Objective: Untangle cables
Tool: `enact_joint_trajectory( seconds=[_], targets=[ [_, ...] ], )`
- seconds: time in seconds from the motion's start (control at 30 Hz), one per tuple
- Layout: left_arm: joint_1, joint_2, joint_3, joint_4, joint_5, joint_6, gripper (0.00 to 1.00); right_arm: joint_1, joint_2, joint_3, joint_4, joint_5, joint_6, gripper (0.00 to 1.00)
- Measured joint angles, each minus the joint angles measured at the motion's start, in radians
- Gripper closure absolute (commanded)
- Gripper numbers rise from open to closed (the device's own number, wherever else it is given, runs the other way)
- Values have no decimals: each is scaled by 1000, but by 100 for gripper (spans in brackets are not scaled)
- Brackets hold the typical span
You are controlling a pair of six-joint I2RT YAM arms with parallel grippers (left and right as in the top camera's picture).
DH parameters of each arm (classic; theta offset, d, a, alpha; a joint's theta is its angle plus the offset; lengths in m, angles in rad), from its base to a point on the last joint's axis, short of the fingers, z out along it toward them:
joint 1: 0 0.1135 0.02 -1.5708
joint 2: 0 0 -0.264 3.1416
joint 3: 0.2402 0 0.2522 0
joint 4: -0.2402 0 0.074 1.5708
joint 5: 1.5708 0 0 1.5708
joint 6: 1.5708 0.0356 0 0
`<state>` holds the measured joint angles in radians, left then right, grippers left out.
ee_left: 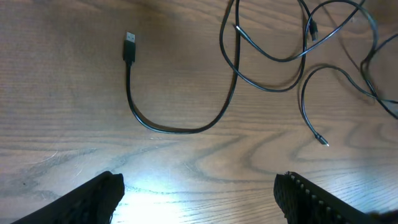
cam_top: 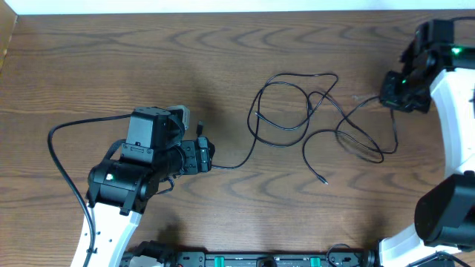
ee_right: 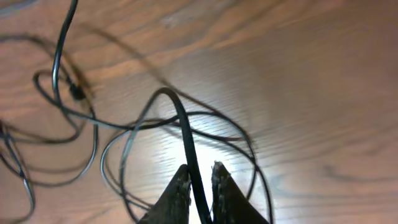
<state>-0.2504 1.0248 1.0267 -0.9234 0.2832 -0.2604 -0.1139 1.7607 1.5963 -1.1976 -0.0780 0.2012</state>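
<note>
Thin black cables (cam_top: 297,111) lie in a loose tangle of loops at the table's centre right. One end with a USB plug (ee_left: 129,47) curves in front of my left gripper (ee_left: 199,186), which is open and empty high above the wood. Another small plug (ee_left: 323,142) lies free, and it also shows in the overhead view (cam_top: 324,180). My right gripper (ee_right: 200,177) is shut on a black cable (ee_right: 180,118) and holds it up over overlapping loops. In the overhead view the right gripper (cam_top: 393,93) is at the tangle's right end.
The left arm's thick black cable (cam_top: 59,163) loops over the table at the left. The right arm's white body (cam_top: 453,111) stands along the right edge. The table's far edge (cam_top: 223,12) runs along the top.
</note>
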Motion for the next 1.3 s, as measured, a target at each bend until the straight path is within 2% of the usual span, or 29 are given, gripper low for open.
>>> enact_joint_trajectory(
  seconds=[0.3,0.37,0.4,0.43,0.53,0.57,0.6,0.63,0.7,0.87,1.1,1.3],
  targets=[
    [0,0,0,0,0,0,17,76,0,-156,112,-113,-222,86],
    [0,0,0,0,0,0,17,105,0,-208,127,-119,-278,75],
    [0,0,0,0,0,3,17,114,0,-229,141,-125,-301,66],
    [0,1,0,0,0,6,17,119,0,-243,148,-125,-317,64],
    [0,1,0,0,0,14,17,131,0,-283,188,-129,-341,44],
    [0,1,0,0,0,18,17,134,0,-292,200,-131,-353,31],
    [0,1,0,0,0,22,17,135,0,-304,213,-132,-364,26],
    [0,1,0,0,0,26,17,136,0,-309,221,-132,-368,14],
    [0,1,0,0,0,29,17,137,0,-341,256,-132,-407,6],
    [0,1,0,0,0,31,17,137,0,-441,354,-131,-469,1],
    [0,1,0,0,0,33,17,137,0,-587,495,-132,-528,1],
    [0,1,0,0,0,33,17,137,0,-604,512,-132,-543,11]
  ],
)
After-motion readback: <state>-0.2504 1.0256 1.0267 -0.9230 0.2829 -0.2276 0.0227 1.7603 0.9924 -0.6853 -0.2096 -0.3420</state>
